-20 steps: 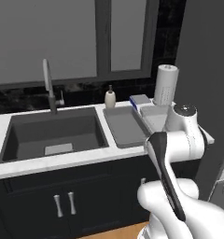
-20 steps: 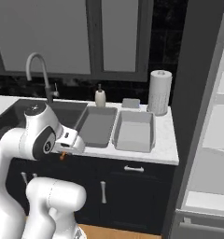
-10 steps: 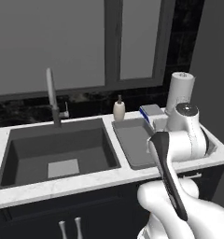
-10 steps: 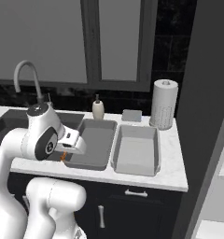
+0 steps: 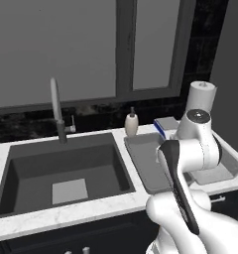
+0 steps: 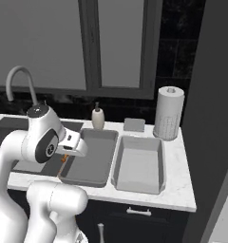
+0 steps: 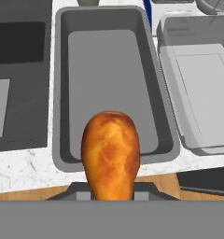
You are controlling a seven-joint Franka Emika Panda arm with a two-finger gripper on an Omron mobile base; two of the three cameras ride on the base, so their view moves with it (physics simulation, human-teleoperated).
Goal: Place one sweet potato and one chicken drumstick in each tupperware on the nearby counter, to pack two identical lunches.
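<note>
Hand view, jaws pinching chicken drumstick (image 7: 110, 154), over near rim of left tupperware (image 7: 59, 93), 2nd tupperware (image 7: 167, 70) beside.

Two tupperware (image 6: 90, 161) (image 6: 138, 165) sit side by side on the counter (image 6: 180, 190), right of the sink (image 5: 61, 173).

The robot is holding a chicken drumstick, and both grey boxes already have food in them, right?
Not quite. The gripper does hold the chicken drumstick, but the hand view shows both tupperware, the left and the right, with nothing in them yet.
</note>
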